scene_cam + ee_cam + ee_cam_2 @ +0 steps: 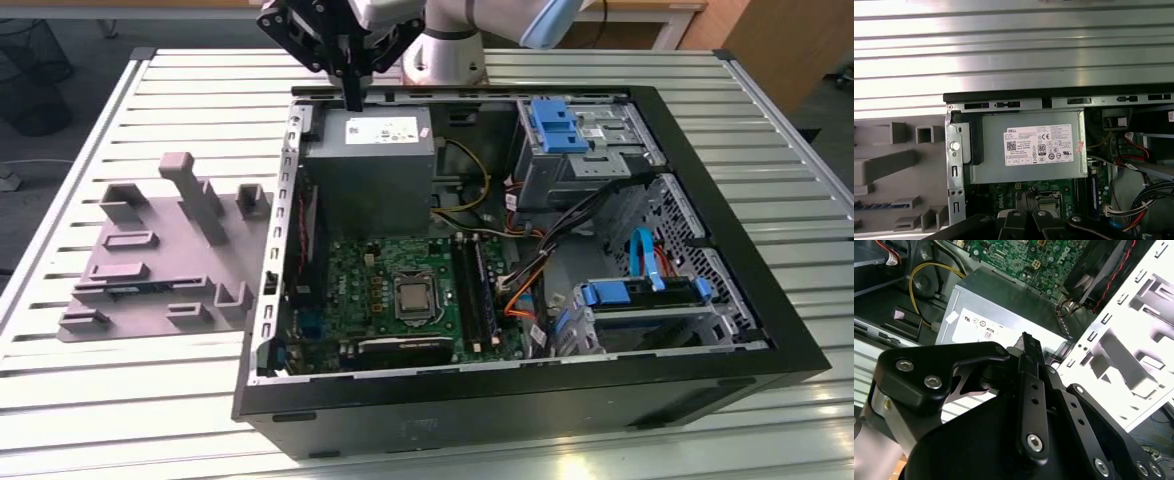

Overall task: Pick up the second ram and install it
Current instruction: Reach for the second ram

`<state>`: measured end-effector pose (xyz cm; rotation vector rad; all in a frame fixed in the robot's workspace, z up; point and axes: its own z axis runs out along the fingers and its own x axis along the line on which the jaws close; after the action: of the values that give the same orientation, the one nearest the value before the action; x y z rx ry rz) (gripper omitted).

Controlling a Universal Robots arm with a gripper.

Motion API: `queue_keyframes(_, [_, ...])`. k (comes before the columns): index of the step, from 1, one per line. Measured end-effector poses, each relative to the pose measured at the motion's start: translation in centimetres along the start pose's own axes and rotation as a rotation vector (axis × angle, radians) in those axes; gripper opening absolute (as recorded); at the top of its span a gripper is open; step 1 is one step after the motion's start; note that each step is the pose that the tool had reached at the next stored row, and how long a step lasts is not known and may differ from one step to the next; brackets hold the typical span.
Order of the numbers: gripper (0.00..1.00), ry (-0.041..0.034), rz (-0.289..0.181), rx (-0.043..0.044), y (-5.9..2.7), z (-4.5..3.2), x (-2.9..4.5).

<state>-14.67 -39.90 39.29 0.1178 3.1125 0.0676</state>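
Overhead, the claw (pixel 354 98) hangs above the far edge of the open computer case (pixel 534 400), with its two black fingers drawn narrow, tips together and nothing between them. Directly beneath the claw sits the grey power supply (pixel 367 160), its white label facing up; the first wrist view shows that label (pixel 1039 145) just beyond the fingertips, and the second wrist view shows the claw (pixel 1028 342) poised over the same metal box. Past the power supply, farther from the claw and deeper in the case, lies the green motherboard (pixel 400 275) with its long black slots (pixel 474 290). The second ram (pixel 131 290) is well apart from the claw, off toward the exterior view's left, standing on its long edge in a holder on the grey fixture plate (pixel 160 240), which rests on the ribbed metal tabletop (pixel 134 400) beside the case. In the first wrist view the second ram (pixel 881 205) appears as a thin bluish strip among the plate's low blocks, outside the case wall and untouched by the claw.
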Motion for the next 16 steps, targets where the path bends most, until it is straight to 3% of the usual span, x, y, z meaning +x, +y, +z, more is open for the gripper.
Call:
queue_keyframes(13, [0.11,0.0002,-0.001,0.0,-0.17,0.06,2.2])
queue_keyframes(16, [0.11,0.0017,-0.032,-0.0007,-0.18,0.15,2.35])
